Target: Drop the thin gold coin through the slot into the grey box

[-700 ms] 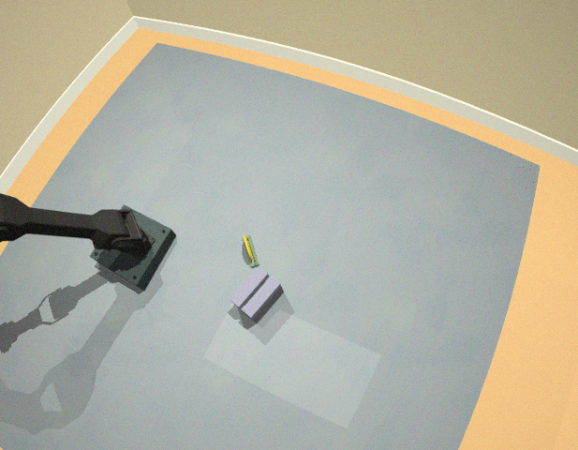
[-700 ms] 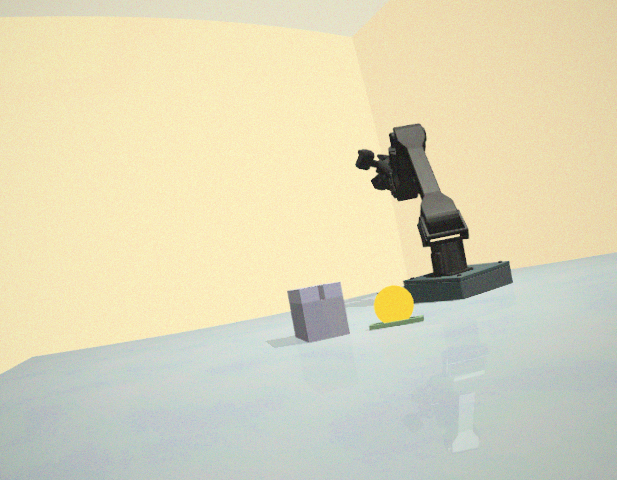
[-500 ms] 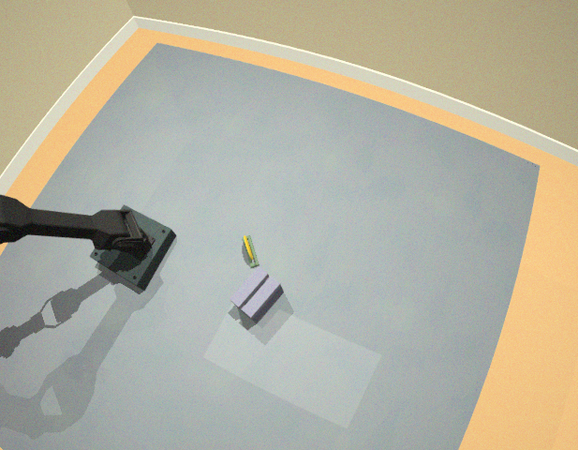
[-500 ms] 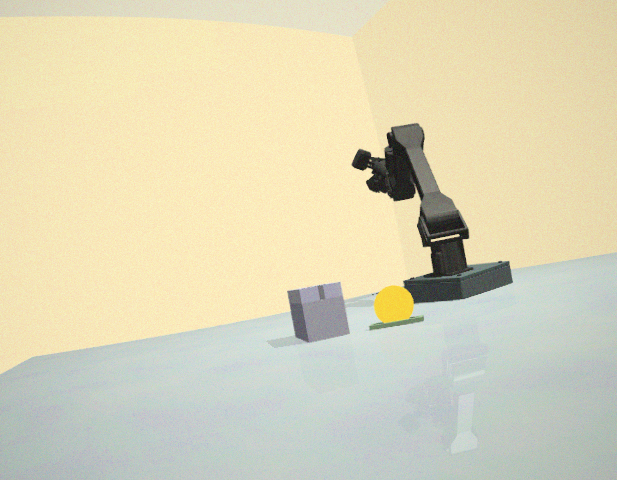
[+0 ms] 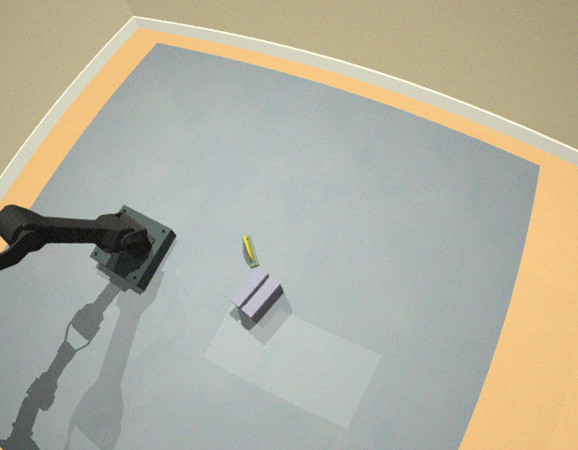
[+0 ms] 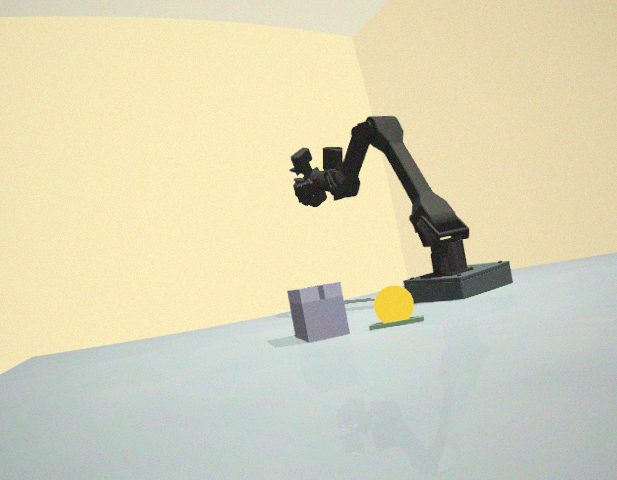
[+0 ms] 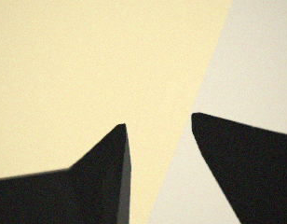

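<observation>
Gold coin and grey box show unmarked faces.

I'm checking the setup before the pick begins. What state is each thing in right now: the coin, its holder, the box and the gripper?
Coin: upright on its edge in the holder, untouched.
Holder: flat on the table, beside the box, coin in it.
Box: closed, slot in lid unobstructed, nothing in it that shows.
Gripper: raised well above the table, away from the coin, jaws partly open, holding nothing.
</observation>
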Motion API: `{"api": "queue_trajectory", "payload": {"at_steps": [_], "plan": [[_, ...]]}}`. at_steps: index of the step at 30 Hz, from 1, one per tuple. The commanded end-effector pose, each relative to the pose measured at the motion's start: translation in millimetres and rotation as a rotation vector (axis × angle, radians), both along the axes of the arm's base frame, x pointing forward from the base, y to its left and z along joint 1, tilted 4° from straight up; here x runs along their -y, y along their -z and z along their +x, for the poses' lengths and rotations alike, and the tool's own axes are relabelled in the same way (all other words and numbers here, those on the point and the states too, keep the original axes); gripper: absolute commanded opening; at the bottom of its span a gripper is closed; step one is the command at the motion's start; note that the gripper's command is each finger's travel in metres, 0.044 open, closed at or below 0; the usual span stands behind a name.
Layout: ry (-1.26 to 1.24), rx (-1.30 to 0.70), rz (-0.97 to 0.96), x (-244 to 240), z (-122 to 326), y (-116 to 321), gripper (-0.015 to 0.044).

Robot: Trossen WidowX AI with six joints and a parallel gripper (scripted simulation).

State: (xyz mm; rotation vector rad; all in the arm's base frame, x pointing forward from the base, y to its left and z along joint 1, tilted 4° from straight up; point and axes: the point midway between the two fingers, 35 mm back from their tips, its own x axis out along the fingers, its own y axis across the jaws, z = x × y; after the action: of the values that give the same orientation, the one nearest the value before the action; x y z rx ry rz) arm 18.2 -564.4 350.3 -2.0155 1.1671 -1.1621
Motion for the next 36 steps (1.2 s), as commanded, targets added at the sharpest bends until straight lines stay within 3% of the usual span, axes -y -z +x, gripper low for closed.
{"api": "queue_trajectory", "payload": {"at_steps": [1,10,20,28,36], "plan": [[-0.102,0.114,0.101,-3,40,6,0.0161],[-0.452,0.481,0.562,-43,196,45,0.0161],[-0.624,0.791,1.164,-154,334,94,0.0161],[-0.547,0.949,1.647,-276,399,133,0.0161],[-0.248,1.028,2.061,-414,415,169,0.0161]]}}
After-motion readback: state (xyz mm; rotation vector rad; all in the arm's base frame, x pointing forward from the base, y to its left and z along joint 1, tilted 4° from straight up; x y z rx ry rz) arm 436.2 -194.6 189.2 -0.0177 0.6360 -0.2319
